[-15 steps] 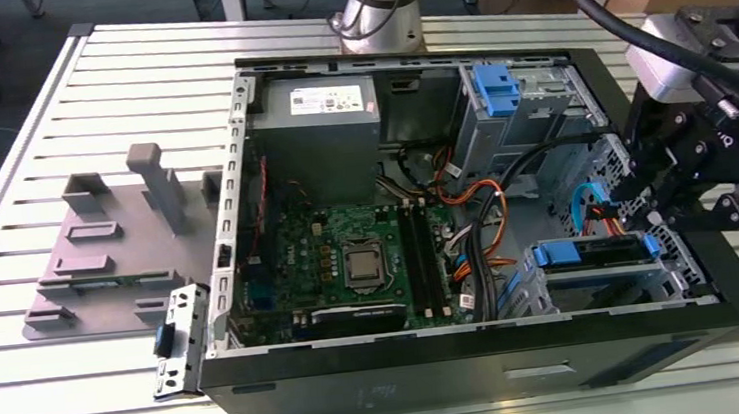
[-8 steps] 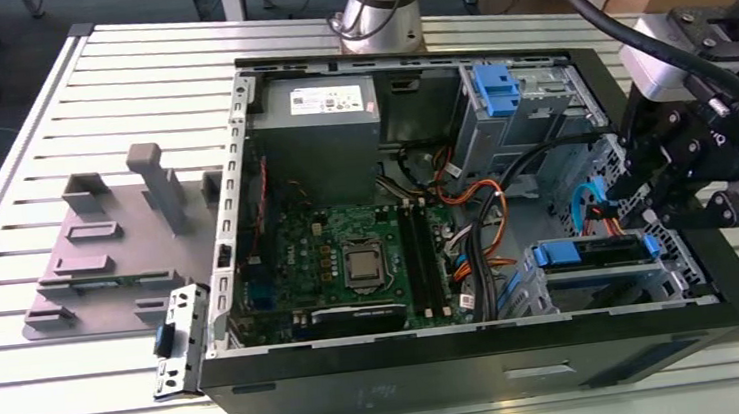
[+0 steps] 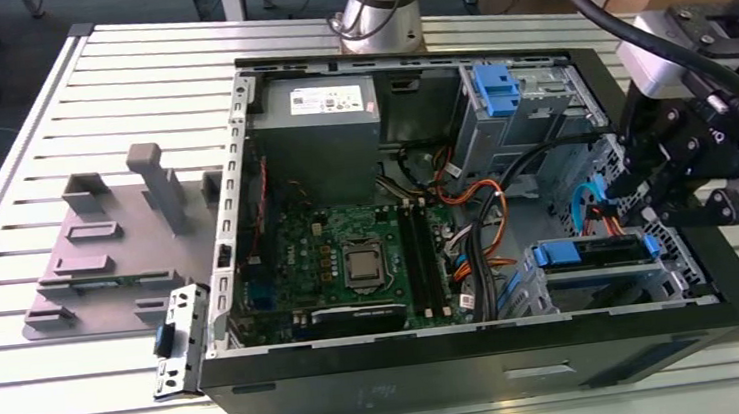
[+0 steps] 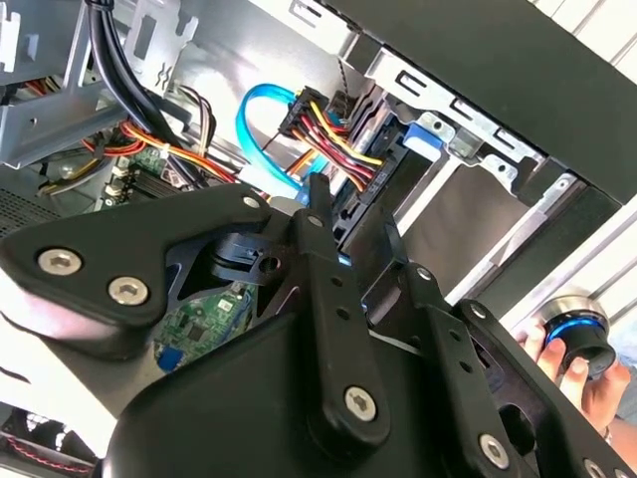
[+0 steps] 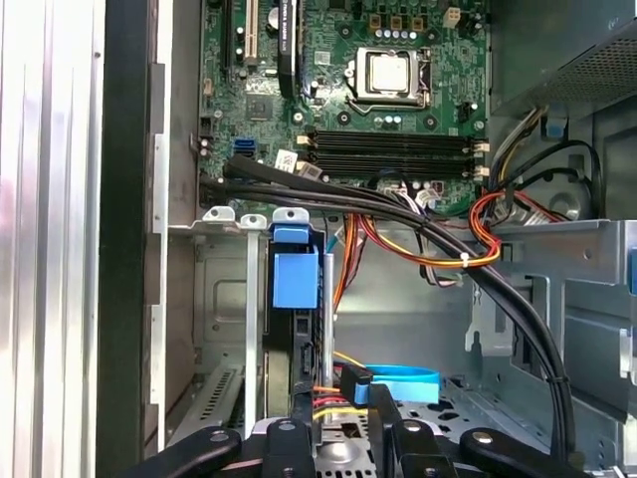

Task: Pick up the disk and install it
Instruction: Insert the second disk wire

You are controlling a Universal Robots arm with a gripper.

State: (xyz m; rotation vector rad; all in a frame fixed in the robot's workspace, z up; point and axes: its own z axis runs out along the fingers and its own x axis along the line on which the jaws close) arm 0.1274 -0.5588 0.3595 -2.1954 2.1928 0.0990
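The gripper (image 5: 340, 423) is recorded just beside the drive bay (image 5: 221, 299), its fingers (image 5: 289, 438) set narrowly apart with nothing gripped between them. Just beyond, the disk (image 5: 297, 284) is seated edge-on in that bay, with cables (image 5: 438, 254) routed alongside. Farthest off, the motherboard (image 5: 348, 90) is noted inside the open case (image 3: 491, 362).

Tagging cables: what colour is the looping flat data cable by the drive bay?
Light blue; the cable shows best in the second wrist view.
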